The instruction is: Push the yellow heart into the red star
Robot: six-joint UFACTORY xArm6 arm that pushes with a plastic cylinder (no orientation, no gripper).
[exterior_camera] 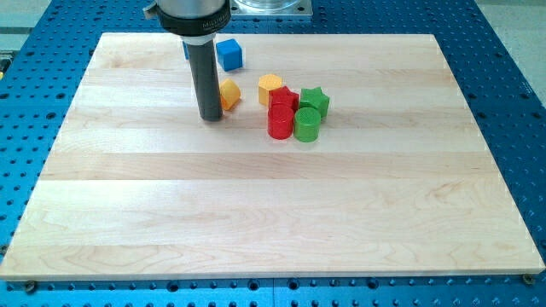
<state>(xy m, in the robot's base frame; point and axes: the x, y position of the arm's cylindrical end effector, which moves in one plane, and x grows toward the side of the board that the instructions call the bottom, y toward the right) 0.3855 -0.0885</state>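
My tip (211, 118) rests on the board at the upper middle. A yellow-orange block (229, 94), likely the yellow heart, sits just to the right of the rod, touching it or nearly so, with its left part hidden. The red star (284, 97) lies further right, a short gap away from that block. A second yellow block (270, 84), pentagon-like, touches the red star's upper left.
A red cylinder (280, 122) stands just below the red star. A green star (314, 101) and a green cylinder (307, 124) sit to its right. A blue cube (229, 55) lies near the board's top edge, and another blue block (186, 49) peeks out behind the rod.
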